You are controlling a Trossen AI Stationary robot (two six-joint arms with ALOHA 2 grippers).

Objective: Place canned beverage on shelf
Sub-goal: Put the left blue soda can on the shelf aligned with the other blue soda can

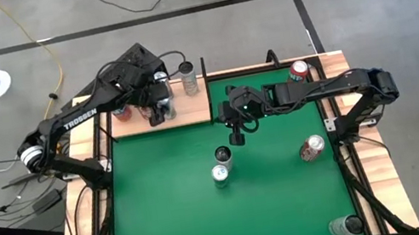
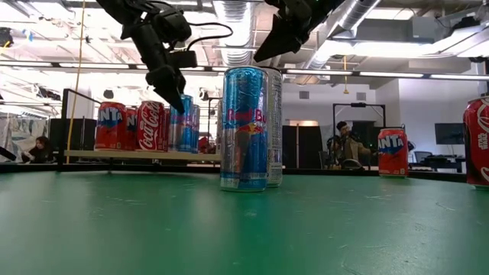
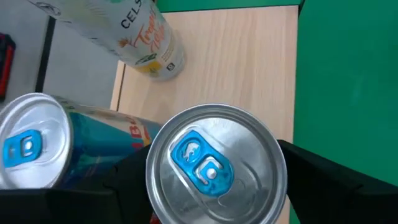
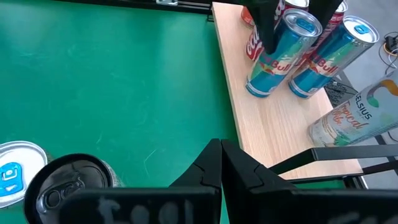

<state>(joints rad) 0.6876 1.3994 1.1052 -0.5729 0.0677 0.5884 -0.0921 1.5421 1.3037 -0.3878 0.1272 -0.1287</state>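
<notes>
The shelf (image 1: 191, 110) is a pale-wood board at the table's far left. Several cans stand on it, among them two blue Red Bull cans (image 4: 283, 53) and a white Celsius can (image 4: 354, 121). My left gripper (image 1: 158, 109) is over the shelf, part open around one Red Bull can (image 3: 214, 165). My right gripper (image 4: 221, 162) is shut and empty, above the green felt just right of the shelf's edge. Just nearer than it, two more cans (image 1: 223, 155) (image 1: 219, 174) stand at the table's middle. My left gripper's open fingers are around the Red Bull can near its top rim (image 3: 277, 155), one finger on each side of the can's wall. The fingers (image 4: 267, 25) come from above, pointing down. The can stands upright with its base (image 4: 258, 90) on the shelf.
A red can (image 1: 298, 70) stands at the far right corner, another (image 1: 312, 148) at the right side, and one can (image 1: 345, 226) at the near right corner. Open felt lies at the near left. A person (image 2: 348, 145) sits in the room behind.
</notes>
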